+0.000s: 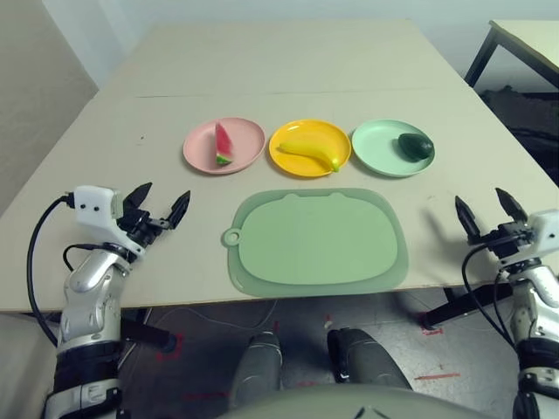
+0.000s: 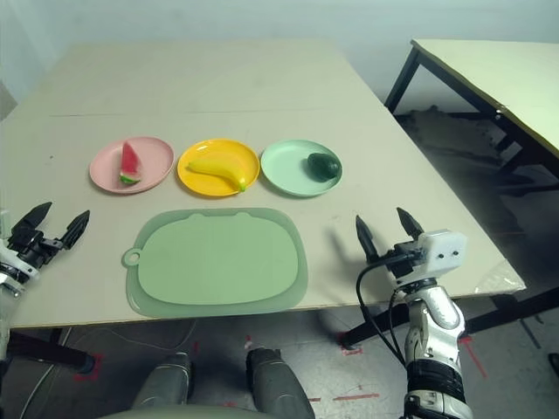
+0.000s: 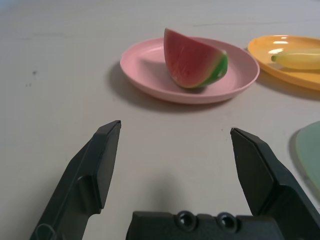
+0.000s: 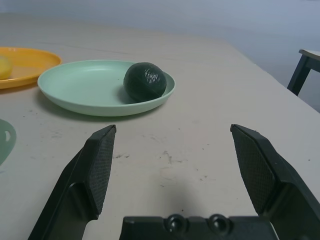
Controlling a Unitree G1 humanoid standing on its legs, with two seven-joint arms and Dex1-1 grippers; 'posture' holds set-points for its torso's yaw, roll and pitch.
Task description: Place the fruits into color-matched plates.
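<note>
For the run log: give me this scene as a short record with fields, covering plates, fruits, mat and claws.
pink plate: holds the watermelon
yellow plate: holds the banana
green plate: holds the avocado
mat: bare, in front of the plates
left claw: open, holds nothing, low near the table's left edge
right claw: open, holds nothing, near the table's right edge
task state: each fruit lies in its matching plate

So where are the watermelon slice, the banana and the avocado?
watermelon slice (image 1: 223, 145), left eye view, red flesh.
banana (image 1: 309, 152), left eye view, middle of its curve.
avocado (image 4: 145, 80), right wrist view, dark skin.
</note>
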